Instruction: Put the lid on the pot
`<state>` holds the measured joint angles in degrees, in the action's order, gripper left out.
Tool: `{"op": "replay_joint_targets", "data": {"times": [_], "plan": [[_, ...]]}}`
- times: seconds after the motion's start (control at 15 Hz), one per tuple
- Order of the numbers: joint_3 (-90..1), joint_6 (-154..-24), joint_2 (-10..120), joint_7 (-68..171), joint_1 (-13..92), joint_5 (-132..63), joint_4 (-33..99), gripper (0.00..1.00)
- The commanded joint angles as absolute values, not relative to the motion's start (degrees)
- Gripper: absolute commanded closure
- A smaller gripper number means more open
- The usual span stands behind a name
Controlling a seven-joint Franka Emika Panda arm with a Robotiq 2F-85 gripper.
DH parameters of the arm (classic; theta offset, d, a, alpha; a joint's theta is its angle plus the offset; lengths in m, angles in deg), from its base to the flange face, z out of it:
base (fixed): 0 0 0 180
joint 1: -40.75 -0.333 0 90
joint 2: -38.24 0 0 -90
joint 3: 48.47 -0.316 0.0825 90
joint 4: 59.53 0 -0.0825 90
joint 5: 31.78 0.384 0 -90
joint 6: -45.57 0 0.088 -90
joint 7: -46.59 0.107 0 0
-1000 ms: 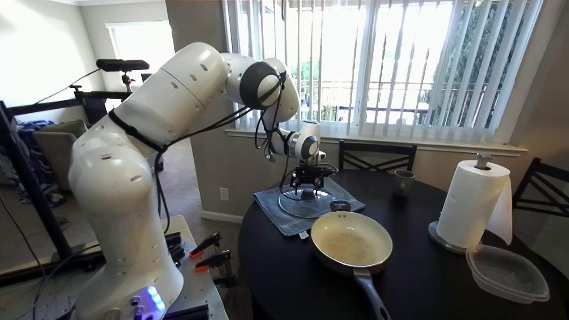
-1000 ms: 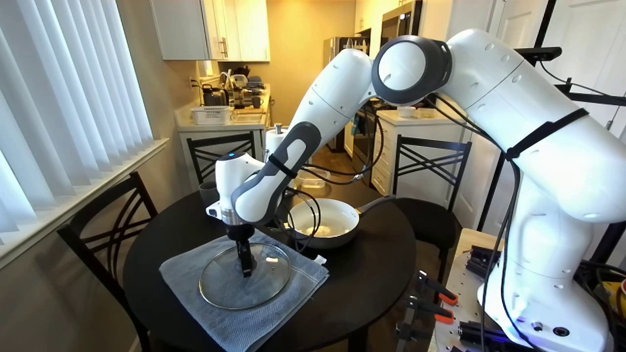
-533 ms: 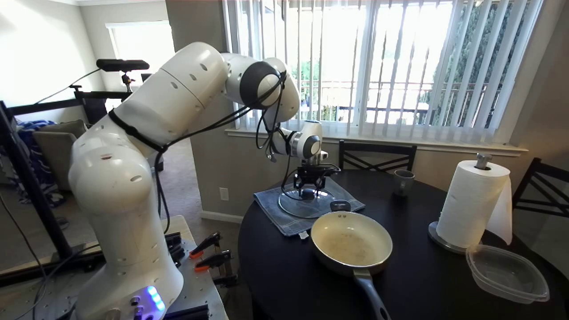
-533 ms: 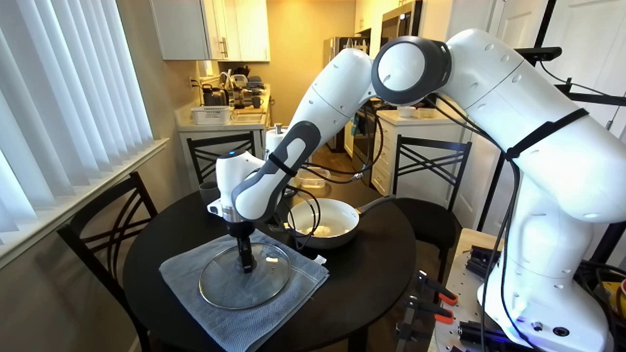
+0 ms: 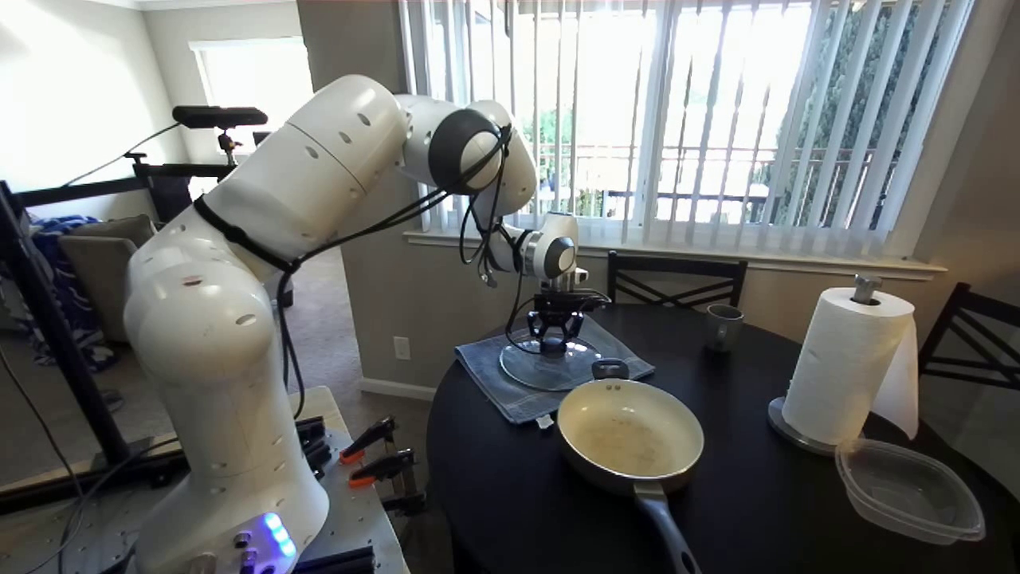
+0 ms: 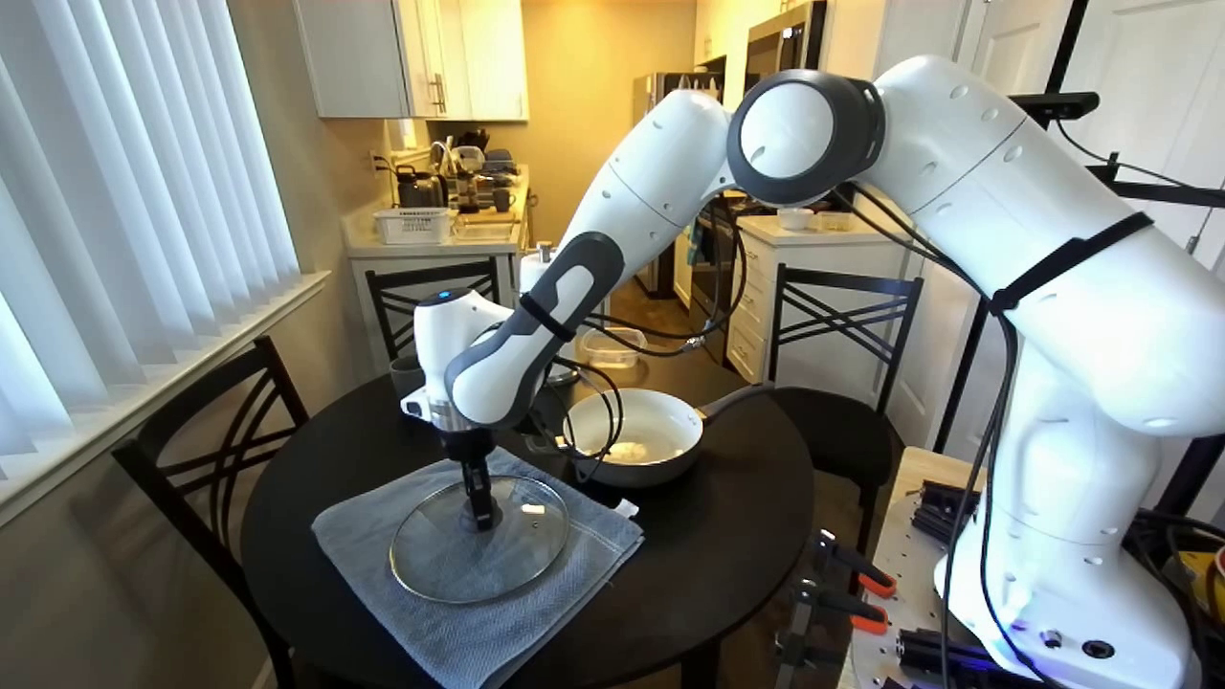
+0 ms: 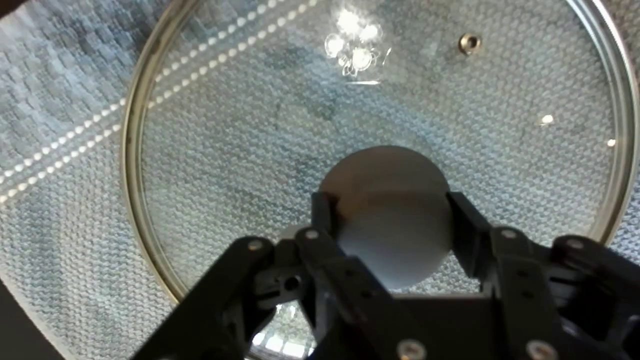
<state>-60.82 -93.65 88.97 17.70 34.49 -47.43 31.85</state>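
The lid (image 7: 240,150), a round glass disc with a metal rim, lies over a blue-grey cloth in both exterior views. Whether it has lifted off the cloth at all, I cannot tell. Its grey knob (image 7: 390,175) sits between the fingers of my gripper (image 7: 390,215), and both pads press against the knob's sides. Pointing straight down, the gripper (image 6: 481,517) is shut on that knob. The pot (image 5: 629,434), a shallow cream-lined pan, stands uncovered on the dark table beside the cloth. Its long handle (image 5: 665,526) points away from the lid.
The folded cloth (image 6: 383,584) lies under the lid. A paper towel roll (image 5: 845,367), a clear plastic container (image 5: 908,490) and a grey mug (image 5: 723,327) share the round table (image 5: 510,478). Loose cables (image 6: 612,431) hang from the arm near the pan.
The fingers have drawn together from wide apart onto the lid's knob. The wrist has shifted very slightly. The lid shows no clear shift, and the pot stands where it was.
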Motion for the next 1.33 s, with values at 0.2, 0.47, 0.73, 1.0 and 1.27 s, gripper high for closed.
{"op": "replay_joint_targets", "data": {"times": [0.2, 0.47, 0.73, 1.0, 1.27], "plan": [[-60.4, -91.8, 84.6, 18.3, 33.6, -47.2, 34.1, 0.67], [-60.3, -90.8, 79.5, 20.0, 32.8, -47.2, 36.9, 0.67], [-60.1, -89.2, 75.1, 22.2, 32.8, -46.3, 39.1, 0.67], [-59.4, -89.9, 72.2, 24.7, 33.5, -45.4, 42.1, 0.67], [-57.9, -92.3, 68.9, 27.2, 34.8, -43.6, 47.8, 0.67]]}}
